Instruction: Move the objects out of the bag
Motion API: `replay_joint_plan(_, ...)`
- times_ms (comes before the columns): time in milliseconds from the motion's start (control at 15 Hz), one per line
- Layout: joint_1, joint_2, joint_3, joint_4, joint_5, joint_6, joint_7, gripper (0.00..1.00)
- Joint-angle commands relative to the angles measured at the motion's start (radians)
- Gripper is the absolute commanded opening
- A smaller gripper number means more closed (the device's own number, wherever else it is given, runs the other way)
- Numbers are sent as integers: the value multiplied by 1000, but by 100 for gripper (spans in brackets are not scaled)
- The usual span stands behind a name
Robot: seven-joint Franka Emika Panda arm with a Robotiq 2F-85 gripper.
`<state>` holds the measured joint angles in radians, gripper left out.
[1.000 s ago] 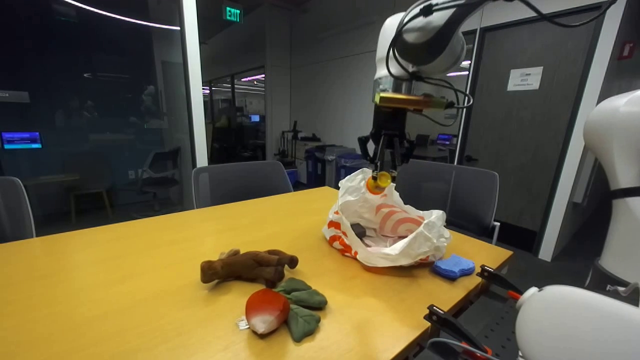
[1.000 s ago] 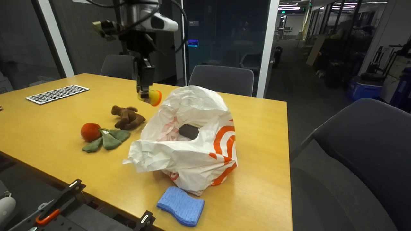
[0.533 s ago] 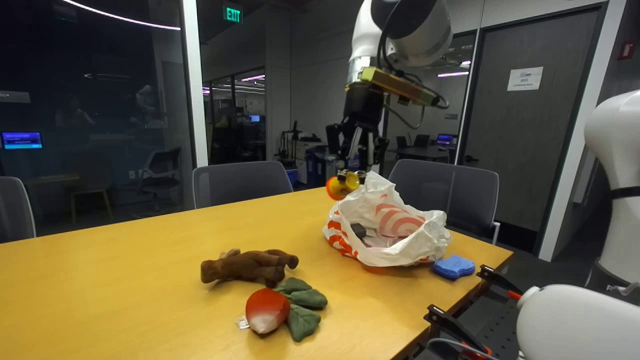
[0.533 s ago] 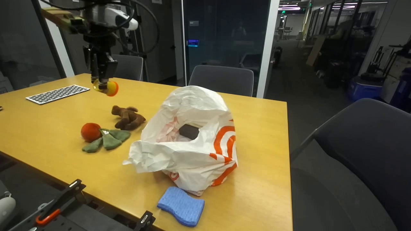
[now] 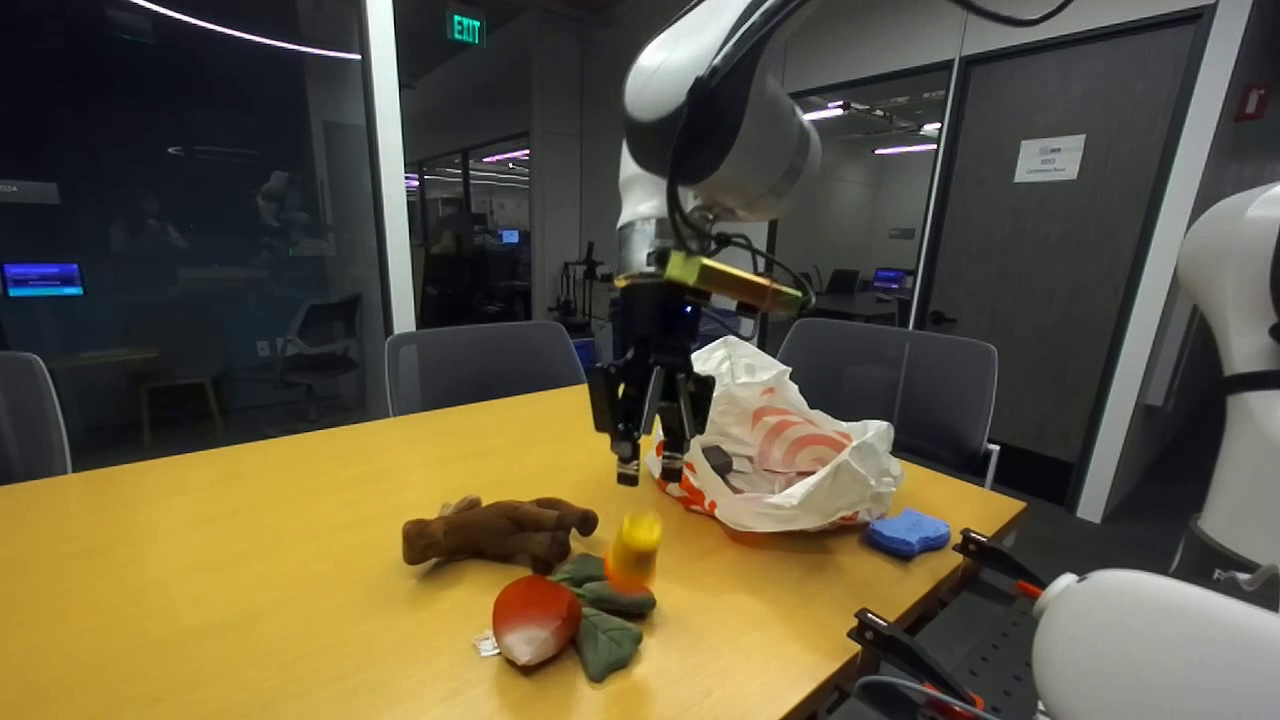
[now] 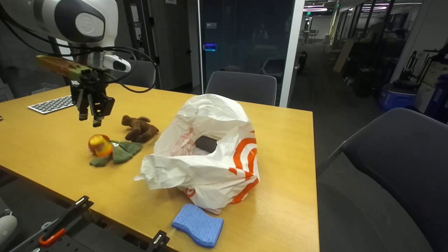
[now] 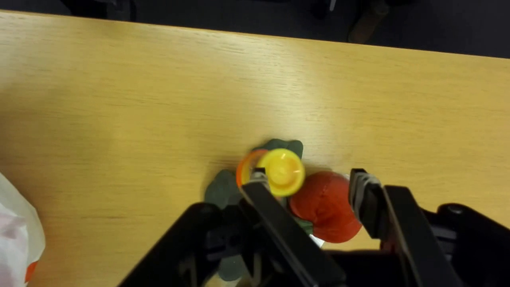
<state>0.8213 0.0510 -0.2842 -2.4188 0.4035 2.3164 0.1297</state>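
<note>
Plush [image 5: 500, 535] lies leftmost on the table [image 5: 250, 580] in an exterior view, then the radish [image 5: 535, 620]. Next comes the yellow toy [image 5: 634, 553], blurred, below the claw [image 5: 650, 474] and apart from it; whether it touches the leaves [image 5: 606, 645] I cannot tell. The claw stands spread partway, holding nothing. Then the bag [image 5: 790, 435], a dark block [image 5: 717, 461] inside, and the sponge [image 5: 907, 533].
</note>
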Motion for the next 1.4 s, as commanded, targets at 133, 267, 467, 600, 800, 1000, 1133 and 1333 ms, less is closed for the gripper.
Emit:
replay_joint_plan(133, -292, 126, 265, 116, -84, 30, 44, 100)
replay_joint_plan(267, -361, 132, 290, 111, -226, 89, 179, 100)
replay_joint_plan(467, -443, 138, 276, 86, -434, 141, 341, 100)
replay_joint_plan(600, -491, 140, 249, 72, -546, 148, 447, 100)
replay_joint_plan(800, -552, 121, 213, 47, -665, 139, 598, 100)
replay_joint_plan(1000, -600, 135, 182, 41, -748, 116, 749, 100)
replay_joint_plan(1133, -620, 156, 161, 26, -827, 176, 865, 100)
replay_joint_plan(1333, -628, 177, 137, 18, -954, 218, 1041, 100)
